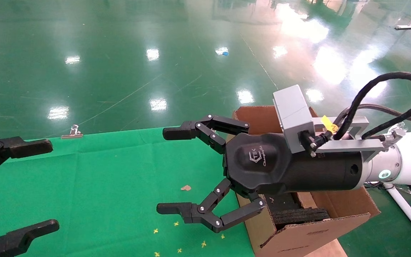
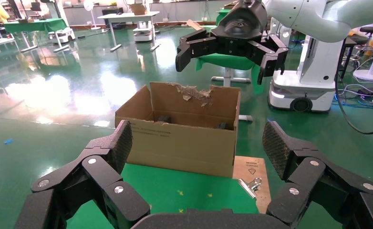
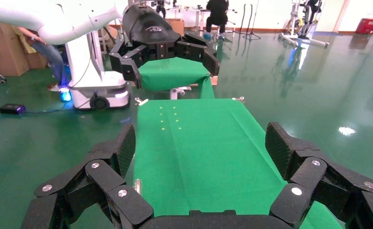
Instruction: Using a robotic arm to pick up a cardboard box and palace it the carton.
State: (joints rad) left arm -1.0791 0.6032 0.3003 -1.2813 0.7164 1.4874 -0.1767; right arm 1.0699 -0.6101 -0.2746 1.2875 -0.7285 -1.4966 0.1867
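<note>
The small cardboard box is not in any view. The carton (image 1: 337, 208) stands open at the right end of the green table, with black foam (image 1: 300, 215) inside. In the left wrist view the carton (image 2: 184, 138) shows a torn ragged back flap. The robotic arm on the right is white, and its gripper (image 1: 170, 170) is open and empty, held above the table just left of the carton. It also shows in the left wrist view (image 2: 225, 64) and in its own view (image 3: 201, 143). My left gripper (image 1: 46, 185) is open and empty at the table's left end, facing the carton (image 2: 199, 143).
Green cloth covers the table (image 1: 102, 185). A brown scrap (image 1: 186, 187) and small yellow marks lie on it. Metal binder clips (image 1: 72, 132) (image 2: 250, 185) hold the cloth's edges. A shiny green floor surrounds the table. Another robot's white base (image 2: 308, 90) stands behind the carton.
</note>
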